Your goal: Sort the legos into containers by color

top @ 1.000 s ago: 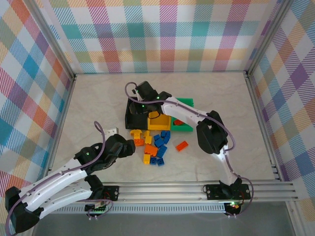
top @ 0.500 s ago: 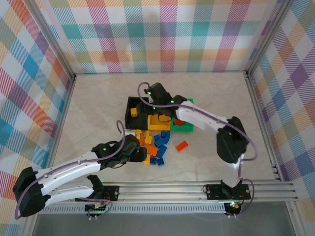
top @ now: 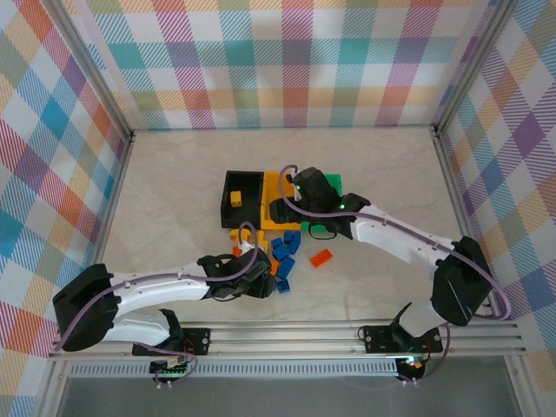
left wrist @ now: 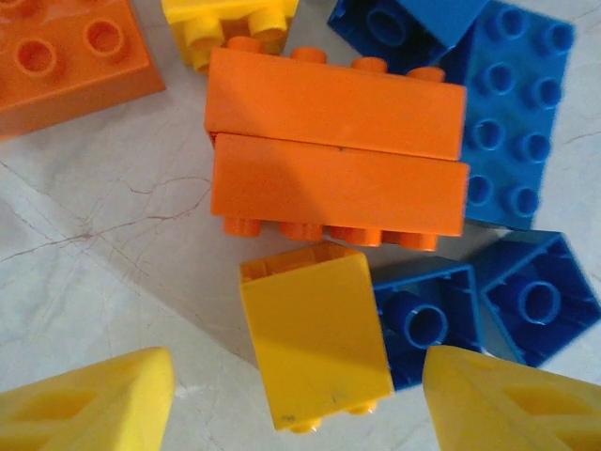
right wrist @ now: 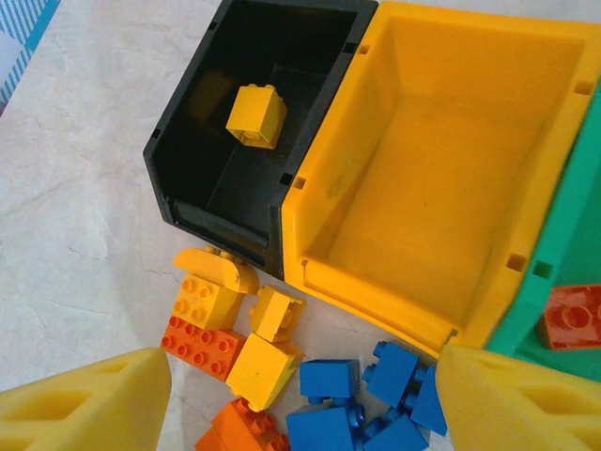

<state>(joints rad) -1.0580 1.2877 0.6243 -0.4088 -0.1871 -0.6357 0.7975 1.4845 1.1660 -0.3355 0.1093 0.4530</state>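
Straddles a yellow brick (left wrist: 315, 343) on the desk (left wrist: 103, 235) with open left jaws, not yet touching, its long axis running 12 to 6 o'clock; holds right jaws open, empty, above the yellow bin (right wrist: 441, 188).

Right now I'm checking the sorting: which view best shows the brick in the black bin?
Right wrist: the yellow brick lies large and unblocked on the black bin floor. The top view shows it far smaller.
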